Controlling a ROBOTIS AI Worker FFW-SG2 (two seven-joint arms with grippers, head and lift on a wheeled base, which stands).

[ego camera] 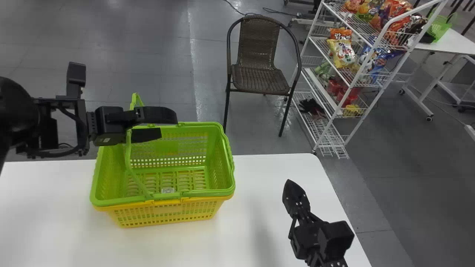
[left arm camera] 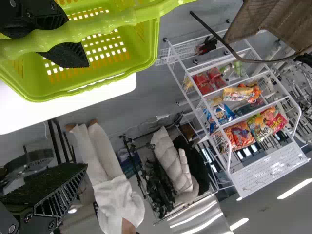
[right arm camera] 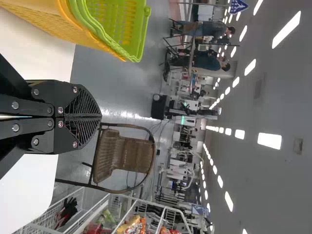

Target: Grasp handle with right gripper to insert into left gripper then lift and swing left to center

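White table (ego camera: 55, 222) spans 4 to 9 o'clock in the head view. At 2 o'clock stands a wire snack rack (ego camera: 332, 137); near 12, a brown wicker armchair (ego camera: 259, 79). A green plastic basket (ego camera: 219, 155) sits nested on a yellow one (ego camera: 167, 213) toward 8 o'clock. The left gripper (ego camera: 167, 125), at 9, has its fingers spread; the basket's green handle (ego camera: 128, 148) stands raised, crossing one finger. The right gripper (ego camera: 289, 182), near 5, has its fingers pressed together.

I see a yellow basket (ego camera: 130, 216) sitting on the white worktop (ego camera: 48, 215), which stretches past the basket on both sides.
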